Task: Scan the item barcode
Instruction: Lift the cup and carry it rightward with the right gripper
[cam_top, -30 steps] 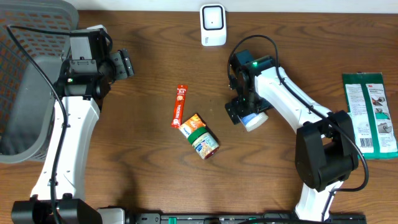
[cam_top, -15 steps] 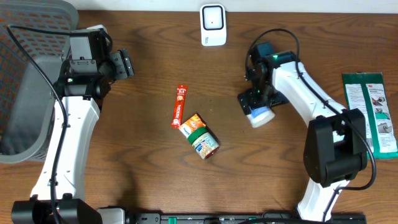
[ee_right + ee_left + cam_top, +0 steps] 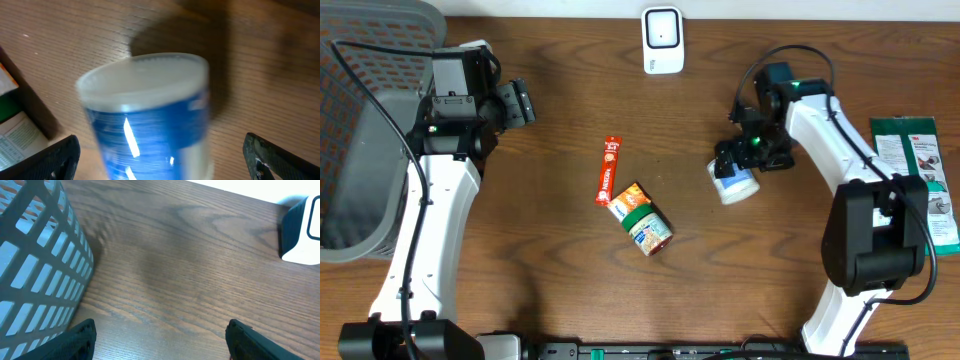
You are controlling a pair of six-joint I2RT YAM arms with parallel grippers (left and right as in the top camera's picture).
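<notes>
The right gripper [image 3: 745, 160] is open around a bottle [image 3: 733, 187] with a white cap and a blue label. In the right wrist view the bottle stands between the two fingers [image 3: 47, 157], cap toward the camera. Its shadow falls apart from it on the wood, but it is still on the table [image 3: 550, 280]. The jaws are very wide, which fits such a thick bottle. The picture is blurred, so no barcode can be read on the label.

The bottle is in the right half of the table, below and to the right of the white scanner [image 3: 661, 40], which stands at the far edge. They are well apart. The item is probably to be picked up so that its label can be turned toward the scanner window. This step seems not yet done.

The left gripper [image 3: 520, 100] is released and holds nothing. It hangs over bare wood just beside the grey basket [image 3: 360, 150], likely waiting there to stay out of the way.

In the middle of the table lie a red sachet [image 3: 609, 170] and a small jar [image 3: 642, 222] with a green band, near each other. A green package [image 3: 915, 185] lies at the right edge.
</notes>
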